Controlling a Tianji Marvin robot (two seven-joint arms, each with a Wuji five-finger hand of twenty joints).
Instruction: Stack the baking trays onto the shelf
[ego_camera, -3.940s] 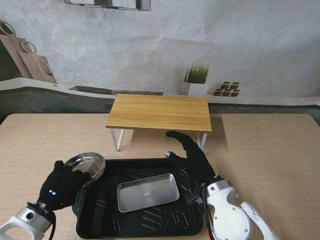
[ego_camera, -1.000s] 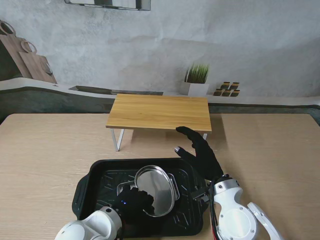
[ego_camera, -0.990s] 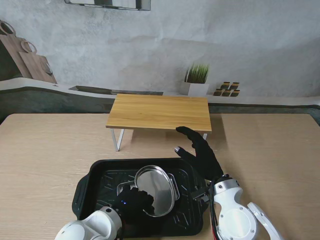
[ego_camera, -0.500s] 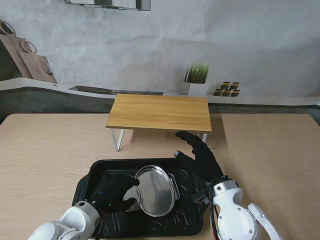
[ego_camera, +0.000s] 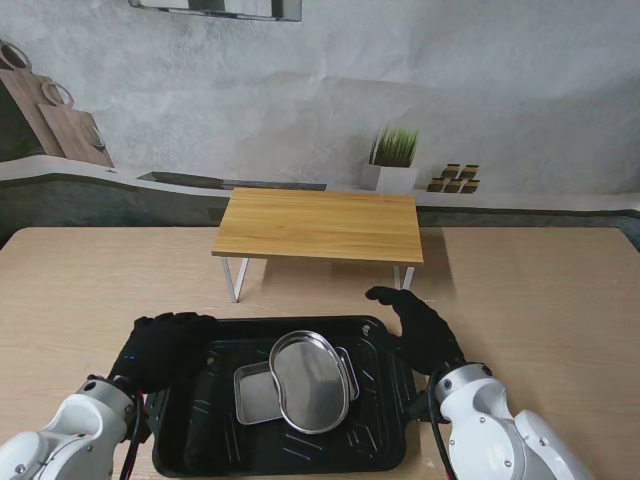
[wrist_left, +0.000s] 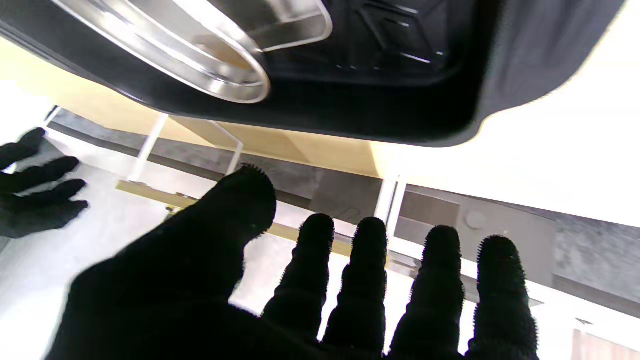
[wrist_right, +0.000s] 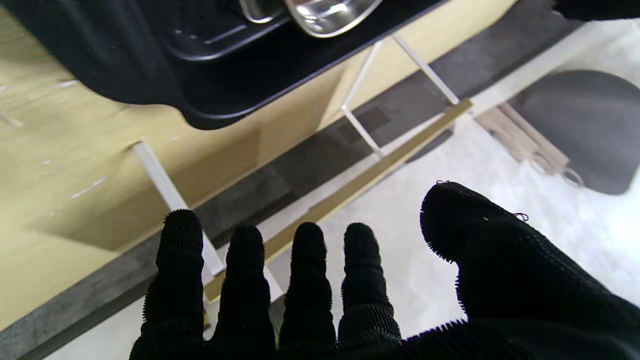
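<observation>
Left hand (ego_camera: 165, 348) at the left rim of the black tray (ego_camera: 185, 440), fingers apart, nothing in them; same story from the left wrist view, fingers (wrist_left: 442, 260) spread in open air with the tray rim (wrist_left: 350, 125) beyond. Right hand (ego_camera: 422, 328) at the tray's far right corner, fingers loosely spread, holding nothing; from the right wrist view, fingers (wrist_right: 307, 260) fanned out, thumb apart, tray corner (wrist_right: 210, 107) ahead.

Inside the black tray, 2 steel pieces: oval pan (ego_camera: 312, 381) lying on top of the rectangular baking tray (ego_camera: 254, 397), covering most of it, only the left part and a sliver at the right edge showing. Both resting in the middle of the black tray, touching neither hand. Oval pan's shiny rim (wrist_left: 200, 65) also seen from the left wrist, rectangular tray's corner (wrist_left: 295, 25) peeking from beneath it.

Wooden shelf (ego_camera: 320, 224) on white legs, farther from me than the black tray, on the desk (ego_camera: 560, 300). Small potted plant (ego_camera: 394, 160) beyond the shelf by the wall.
</observation>
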